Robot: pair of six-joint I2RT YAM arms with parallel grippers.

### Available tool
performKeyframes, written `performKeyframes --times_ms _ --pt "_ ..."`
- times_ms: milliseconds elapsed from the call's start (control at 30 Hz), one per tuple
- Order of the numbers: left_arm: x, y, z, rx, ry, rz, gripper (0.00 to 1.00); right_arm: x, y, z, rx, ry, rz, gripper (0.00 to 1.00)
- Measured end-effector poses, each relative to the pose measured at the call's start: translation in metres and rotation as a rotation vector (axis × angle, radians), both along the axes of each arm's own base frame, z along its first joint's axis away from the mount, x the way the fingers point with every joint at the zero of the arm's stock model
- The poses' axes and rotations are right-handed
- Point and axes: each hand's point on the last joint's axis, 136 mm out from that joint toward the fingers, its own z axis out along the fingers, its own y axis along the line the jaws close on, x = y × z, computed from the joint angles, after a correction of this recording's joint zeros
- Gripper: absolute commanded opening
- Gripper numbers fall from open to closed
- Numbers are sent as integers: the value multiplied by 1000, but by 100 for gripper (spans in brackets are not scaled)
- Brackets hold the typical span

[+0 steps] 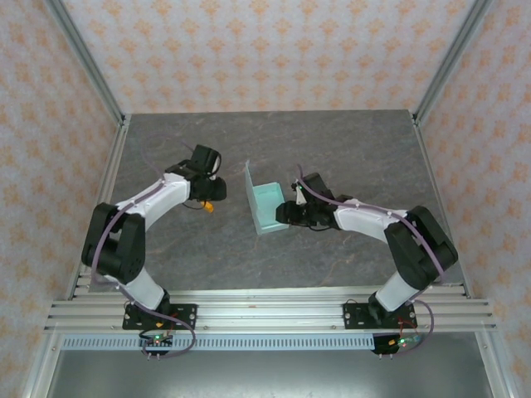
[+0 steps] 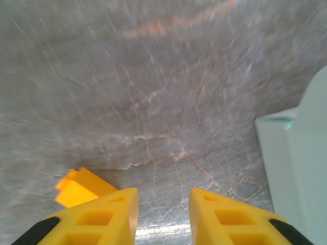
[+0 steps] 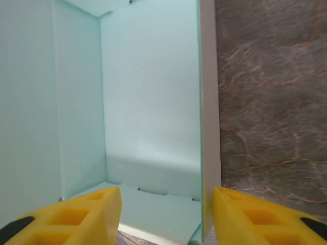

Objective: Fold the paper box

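Note:
The paper box (image 1: 267, 207), pale mint card, sits mid-table as a shallow open tray with one tall flap (image 1: 249, 189) standing along its left side. My right gripper (image 1: 287, 214) is at the box's right end. In the right wrist view its jaws (image 3: 166, 196) are open and straddle one side wall (image 3: 209, 127): the left finger is inside the box and the right finger (image 3: 255, 217) is outside, against the wall. My left gripper (image 1: 210, 205) hovers left of the box, clear of it. It is open (image 2: 163, 196) over bare table, with the box (image 2: 299, 173) at its right.
The grey marbled tabletop (image 1: 274, 141) is bounded by aluminium posts and patterned walls at the back and sides. A ribbed metal rail (image 1: 265, 311) runs along the near edge by both arm bases.

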Motion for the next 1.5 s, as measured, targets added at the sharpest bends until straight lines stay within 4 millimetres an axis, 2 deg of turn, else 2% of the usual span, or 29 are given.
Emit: performKeyframes --times_ms 67,167,333,533,700,867,1000,1100,1167,1267,1400,1500 --pt "-2 -9 -13 -10 30 -10 27 -3 5 0 24 6 9 49" --pt "2 -23 -21 -34 38 -33 24 -4 12 3 67 7 14 49" --pt "21 -38 -31 -65 41 -46 23 -2 12 4 84 2 4 50" --pt "45 -58 -42 -96 49 -73 22 5 -3 0 69 1 -47 53" --pt "63 -80 -51 -121 56 -105 22 12 -19 11 45 -40 -103 56" --pt "94 -115 -47 -162 33 -154 22 9 -34 20 16 -80 -132 55" --pt "125 -149 -37 -202 -5 -206 22 -3 -46 20 -22 -106 -117 52" --pt "140 -159 -25 -200 -39 -225 24 -15 -46 22 -44 -121 -80 51" --pt "144 -152 -16 -191 -57 -213 26 -23 -38 22 -45 -128 -38 49" --pt "149 -119 -2 -158 -90 -149 31 -36 -20 20 -37 -128 32 46" --pt "132 -38 26 -98 -139 5 39 -51 5 0 -45 -92 117 43" --pt "111 23 51 -67 -207 137 43 -58 26 -11 -51 -72 168 42"
